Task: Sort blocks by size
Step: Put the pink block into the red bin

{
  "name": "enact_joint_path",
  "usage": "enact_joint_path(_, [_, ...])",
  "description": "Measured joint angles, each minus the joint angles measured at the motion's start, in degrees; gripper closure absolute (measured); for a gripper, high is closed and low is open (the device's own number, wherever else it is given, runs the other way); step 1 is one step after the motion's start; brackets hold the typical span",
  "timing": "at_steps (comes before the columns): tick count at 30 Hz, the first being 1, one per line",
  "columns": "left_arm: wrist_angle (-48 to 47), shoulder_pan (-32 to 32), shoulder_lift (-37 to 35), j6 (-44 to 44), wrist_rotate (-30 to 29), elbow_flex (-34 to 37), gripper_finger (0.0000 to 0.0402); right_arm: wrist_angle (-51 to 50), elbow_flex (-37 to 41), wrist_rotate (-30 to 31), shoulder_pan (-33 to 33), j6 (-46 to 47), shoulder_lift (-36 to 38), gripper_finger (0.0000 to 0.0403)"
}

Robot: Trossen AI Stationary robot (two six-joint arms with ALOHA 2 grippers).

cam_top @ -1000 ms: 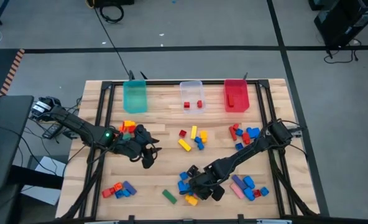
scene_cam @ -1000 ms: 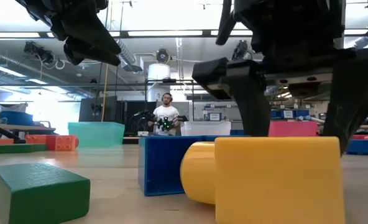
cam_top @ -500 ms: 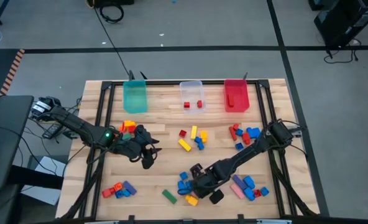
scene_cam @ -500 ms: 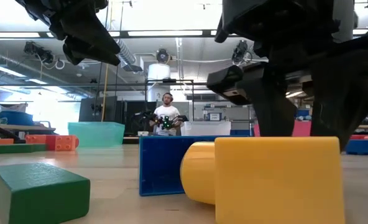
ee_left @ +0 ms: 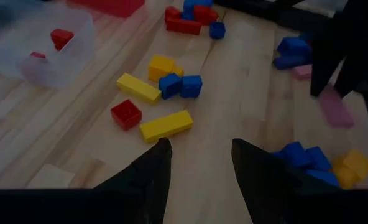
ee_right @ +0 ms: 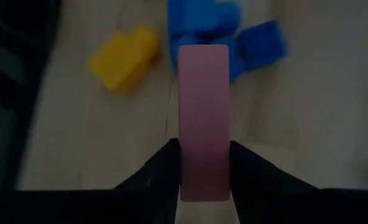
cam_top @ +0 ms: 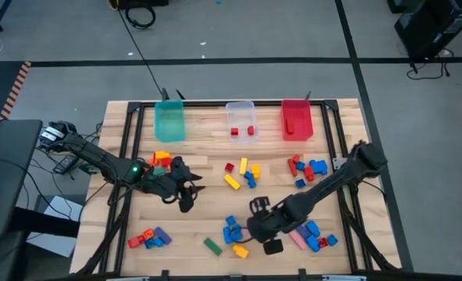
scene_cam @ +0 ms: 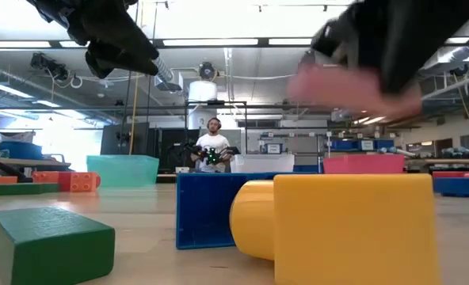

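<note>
My right gripper [cam_top: 261,221] hangs over the near middle of the table, shut on a long pink block [ee_right: 202,118]. That block also shows blurred in the low view [scene_cam: 353,87] and in the left wrist view [ee_left: 334,109]. Below it, blue blocks [cam_top: 232,231] and a yellow one [cam_top: 240,251] lie flat on the wood. My left gripper [ee_left: 199,162] hovers open at the table's left [cam_top: 186,191], with nothing between its fingers. More blocks lie in the centre [cam_top: 243,173]. My right gripper pinches the pink block's two long sides [ee_right: 202,177] between its two fingers [ee_right: 162,168], near one end. The fingers slant down from above and lie across the block. It is lifted clear of the table, and its free end reaches out past the fingertips.
Teal [cam_top: 168,121], clear [cam_top: 240,121] and red [cam_top: 296,119] bins stand along the far edge. Block clusters [cam_top: 161,160] lie at the right [cam_top: 305,168], right front [cam_top: 313,234], left front [cam_top: 149,238] and beside the left arm. A green block [cam_top: 212,247] lies near the front.
My right gripper has shut on the pink block and lifted it off the table. It rose, rolled its wrist and drifted a little toward the right edge. The blue and yellow blocks beneath it stayed where they were.
</note>
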State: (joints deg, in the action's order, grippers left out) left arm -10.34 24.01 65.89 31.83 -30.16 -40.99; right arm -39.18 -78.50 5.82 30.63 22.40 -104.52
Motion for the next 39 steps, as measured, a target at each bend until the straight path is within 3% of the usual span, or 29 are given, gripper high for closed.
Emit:
enact_joint_path(4, [2.4,-0.1,0.0,-1.3,0.1,0.0,0.0224,-3.6,0.0,7.4,-0.2,11.1,6.6,0.0283])
enact_joint_path(9, [-0.1,-3.6,0.0,4.4,1.8,-0.5,0.0224,-11.9,-0.1,19.8,-3.1,29.9,14.4,0.0283])
enact_joint_path(12, [-0.5,-6.9,0.0,4.4,4.8,-0.5,0.0224,-19.7,-0.1,23.6,-6.6,38.6,17.7,0.0283])
enact_joint_path(15, [-0.3,-10.1,0.0,4.2,5.4,-0.6,0.0224,-25.8,-0.1,24.0,-12.2,41.7,20.7,0.0283])
enact_joint_path(20, [-0.3,-15.2,0.0,1.6,5.4,-0.6,0.0224,-29.8,0.9,23.3,-25.1,37.2,24.2,0.0283])
enact_joint_path(24, [-0.1,-18.6,0.0,0.1,5.4,-0.6,0.0224,-28.1,4.6,17.5,-38.4,27.8,26.3,0.0283])
enact_joint_path(32, [0.6,-23.9,0.0,-1.8,5.3,-0.6,0.0224,-12.9,15.7,5.8,-62.1,15.3,28.8,0.0283])
enact_joint_path(39, [0.7,-26.5,0.0,-1.8,5.2,-0.6,0.0224,-5.7,20.5,-0.1,-74.7,9.4,23.3,0.0283])
